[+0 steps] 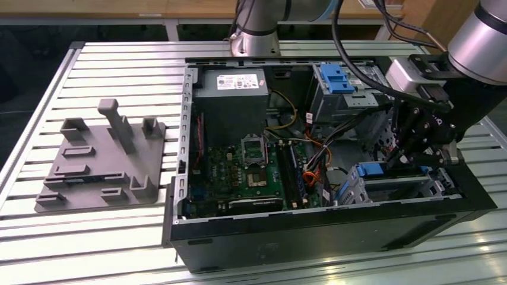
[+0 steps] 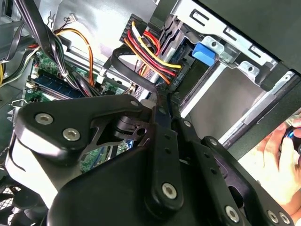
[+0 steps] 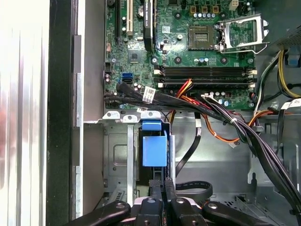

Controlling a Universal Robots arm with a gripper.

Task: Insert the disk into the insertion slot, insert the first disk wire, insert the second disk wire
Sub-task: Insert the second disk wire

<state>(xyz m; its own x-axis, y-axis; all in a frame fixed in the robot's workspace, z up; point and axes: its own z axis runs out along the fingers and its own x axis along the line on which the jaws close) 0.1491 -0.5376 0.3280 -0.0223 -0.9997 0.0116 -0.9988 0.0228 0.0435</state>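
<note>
The disk sits in the insertion slot, a low silver cage at the case's corner nearest the exterior view's right. Its blue carrier faces the motherboard; the drive body is mostly hidden. My gripper hangs just behind the blue carrier, fingers pressed together on the end of a black flat wire that loops away from the tips. A red, yellow and black wire bundle ends at the disk's edge beside the fingertips.
The motherboard fills the case's middle, with cable bundles crossing toward the cage. A taller metal bay with a blue latch stands at the back. A grey fixture plate lies outside the case. A person's hand is beyond the case wall.
</note>
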